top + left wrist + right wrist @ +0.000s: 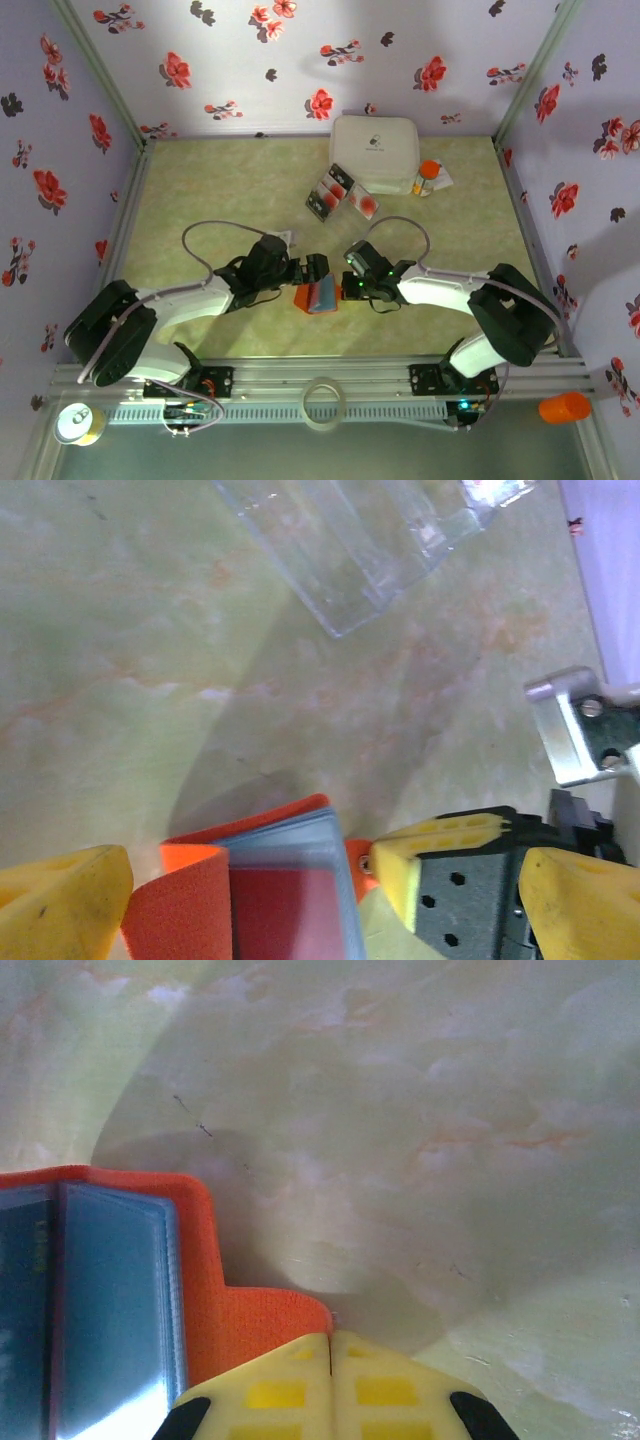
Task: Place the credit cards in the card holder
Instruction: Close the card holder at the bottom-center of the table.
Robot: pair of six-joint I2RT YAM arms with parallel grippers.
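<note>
While right tool (331,1345) pinches card holder (245,1325) edge, left tool (320,905) gapes wide; open table (420,1110) ahead.

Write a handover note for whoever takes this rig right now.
Left end effector: open, hovering at the wallet, holding nothing.
Right end effector: shut on the edge of the wallet's orange cover, holding it open mid-table.
Cards: in a clear plastic rack on the table, in front of the white box, apart from both arms.
Done: wallet open and gripped. Can't tell whether any sleeve is filled.
Left: probably fetch each card with the left arm and slide it into a sleeve.
</note>
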